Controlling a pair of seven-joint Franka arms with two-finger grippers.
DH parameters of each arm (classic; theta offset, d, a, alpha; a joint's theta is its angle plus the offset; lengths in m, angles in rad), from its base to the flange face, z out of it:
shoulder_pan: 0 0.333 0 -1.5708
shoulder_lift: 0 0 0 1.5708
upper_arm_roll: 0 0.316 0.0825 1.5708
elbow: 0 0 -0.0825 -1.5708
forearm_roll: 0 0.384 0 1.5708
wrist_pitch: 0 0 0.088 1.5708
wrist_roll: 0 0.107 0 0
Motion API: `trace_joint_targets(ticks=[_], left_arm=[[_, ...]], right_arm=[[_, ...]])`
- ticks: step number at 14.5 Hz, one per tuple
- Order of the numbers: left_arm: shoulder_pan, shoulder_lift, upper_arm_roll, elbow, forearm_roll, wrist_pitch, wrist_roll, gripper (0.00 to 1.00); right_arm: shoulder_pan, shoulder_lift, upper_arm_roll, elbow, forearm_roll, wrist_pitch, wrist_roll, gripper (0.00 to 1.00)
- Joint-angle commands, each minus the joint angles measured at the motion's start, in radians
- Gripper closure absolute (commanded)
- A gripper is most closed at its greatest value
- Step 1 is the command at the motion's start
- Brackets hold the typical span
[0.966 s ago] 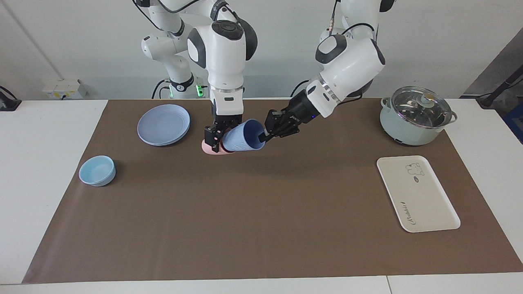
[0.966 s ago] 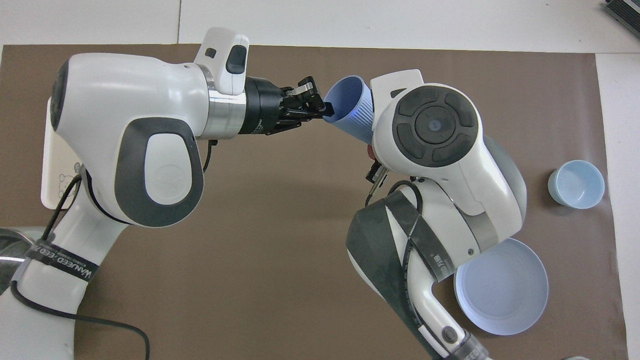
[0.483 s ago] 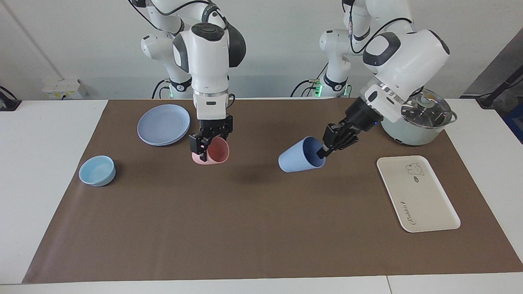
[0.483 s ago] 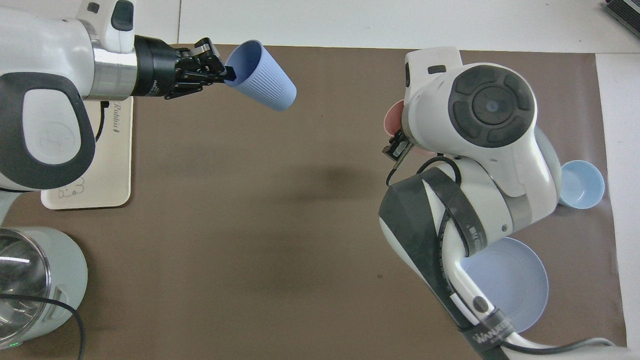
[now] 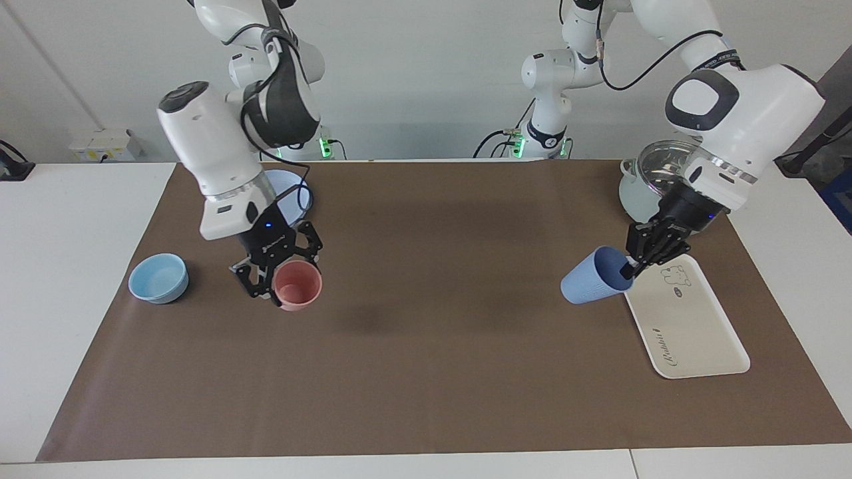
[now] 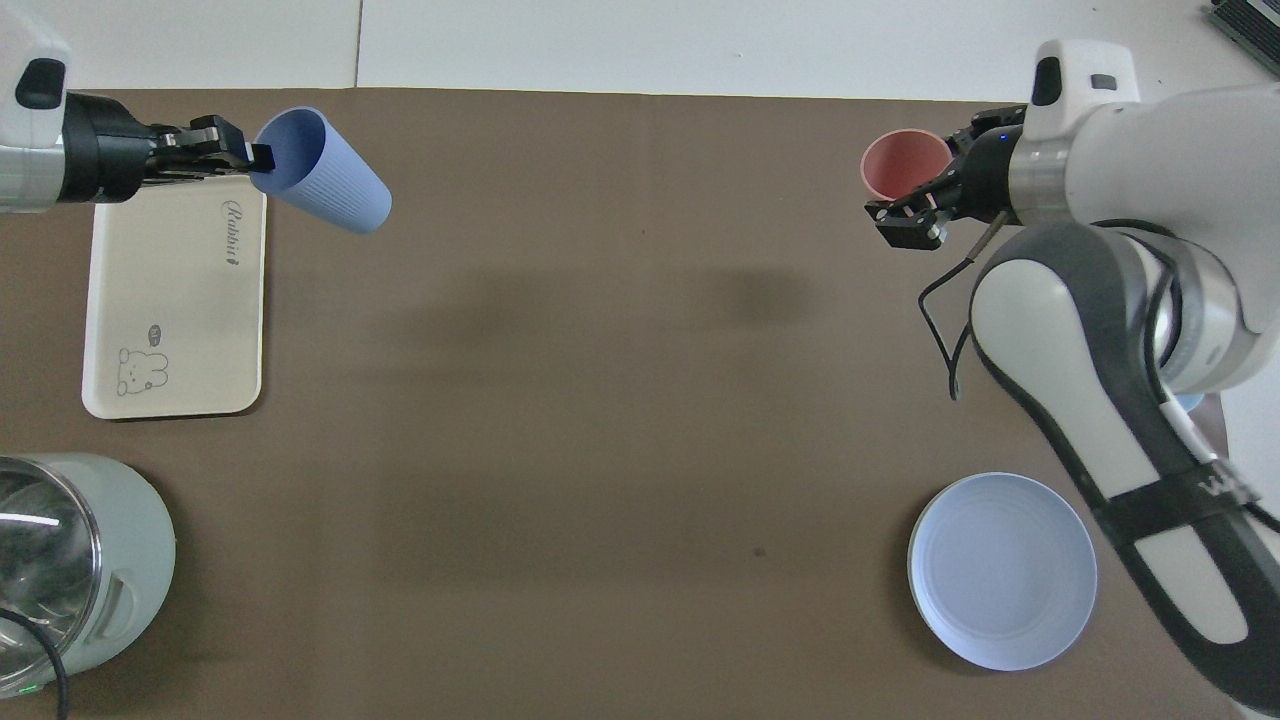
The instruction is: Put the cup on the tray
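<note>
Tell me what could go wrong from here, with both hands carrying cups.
1. The left hand pinches the blue cup by its rim only, tilted, mouth up toward the hand; it could slip or swing.
2. The cup hangs over the tray's edge; released tilted, it might tip or roll onto the mat.
3. The right hand holds the pink cup in the air, near the light-blue bowl.

You have the mat's (image 5: 426, 372) whole middle open for passing. The tray (image 5: 692, 332) lies bare, but the pot (image 6: 70, 560) stands near its robot-side end, blocking a low approach from there. At the right arm's end, the bowl (image 5: 158, 278) and plate (image 6: 1003, 570) stand well apart.
</note>
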Motion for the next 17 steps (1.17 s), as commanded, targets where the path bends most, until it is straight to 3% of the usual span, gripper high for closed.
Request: trace_joint_targets(ticks=[1, 3, 5, 7, 13, 17], left_arm=[[0.07, -0.068, -0.005, -0.097, 0.021, 0.016, 0.184, 1.0], [0.116, -0.091, -0.005, -0.159, 0.021, 0.061, 0.278, 1.0], [0.135, -0.117, -0.005, -0.252, 0.024, 0.17, 0.37, 1.0], [0.147, -0.119, -0.005, -0.326, 0.024, 0.313, 0.462, 1.0], [0.169, -0.079, -0.006, -0.404, 0.024, 0.486, 0.563, 1.0], [0.158, -0.023, -0.008, -0.417, 0.024, 0.594, 0.583, 1.0]], right_arm=[[-0.07, 0.018, 0.013, -0.093, 0.366, 0.145, -0.286, 1.0], [-0.105, 0.069, 0.013, -0.096, 0.628, 0.156, -0.519, 1.0], [-0.136, 0.089, 0.013, -0.113, 0.764, 0.153, -0.682, 1.0], [-0.177, 0.092, 0.013, -0.145, 0.798, 0.131, -0.771, 1.0], [-0.232, 0.133, 0.013, -0.193, 0.958, 0.086, -1.023, 1.0], [-0.232, 0.135, 0.013, -0.205, 0.999, 0.09, -1.049, 1.0]])
